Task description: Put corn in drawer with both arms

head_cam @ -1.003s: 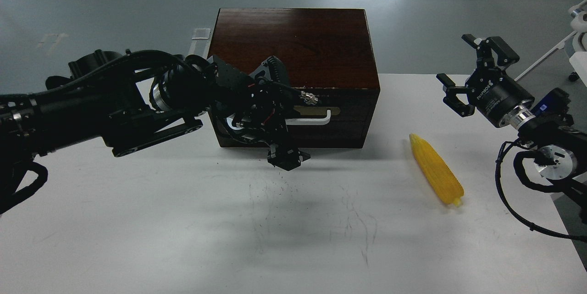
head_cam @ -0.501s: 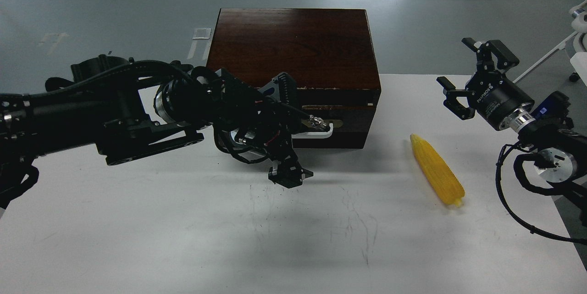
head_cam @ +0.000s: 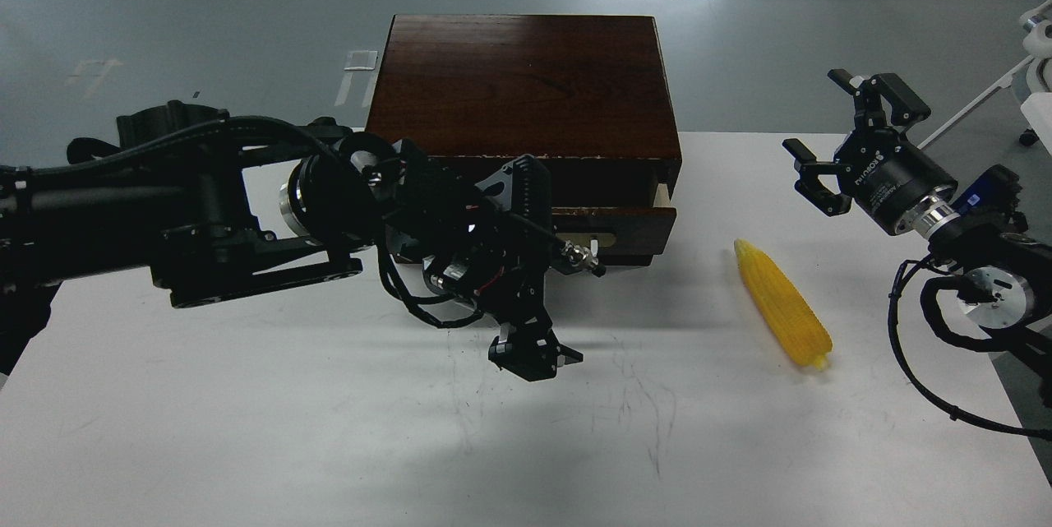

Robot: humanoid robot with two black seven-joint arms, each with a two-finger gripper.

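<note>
The drawer (head_cam: 612, 224) of the dark wooden cabinet (head_cam: 526, 83) stands partly pulled out, its front panel clear of the cabinet face and a strip of pale side wood showing at its right end. The left gripper (head_cam: 534, 309) sits right in front of that panel, apparently hooked on the white handle, though the arm's own bulk hides the fingers, so I cannot tell whether they are closed. Staying there makes sense: the pull looks unfinished, as the opening seems too narrow to take the cob.

The corn (head_cam: 782, 303) lies flat on the white desk (head_cam: 246, 428), to the right of the cabinet and well apart from the drawer, its thin tip towards the cabinet. The right gripper (head_cam: 851, 136) hovers above and behind the corn with its fingers spread wide and holding nothing, likely waiting to pick it up once the drawer is open.
</note>
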